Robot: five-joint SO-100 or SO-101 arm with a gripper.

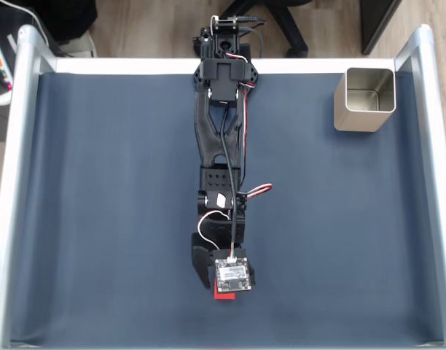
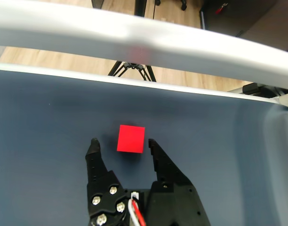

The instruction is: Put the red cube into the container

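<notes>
Spread wide in the wrist view, the gripper (image 2: 121,143) holds nothing and sits just short of the cube (image 2: 131,139), so the reach-to-grasp step is in hand: advance, close, then carry it to the tin (image 1: 364,99) far across the mat.

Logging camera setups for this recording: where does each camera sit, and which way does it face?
Fixed view: above the table, looking straight down on the blue mat, tin and whole arm.
Wrist view: rides on the arm, looking forward and down past the open fingers at the cube and table rail.
Shared: cube, mat, gripper.
</notes>
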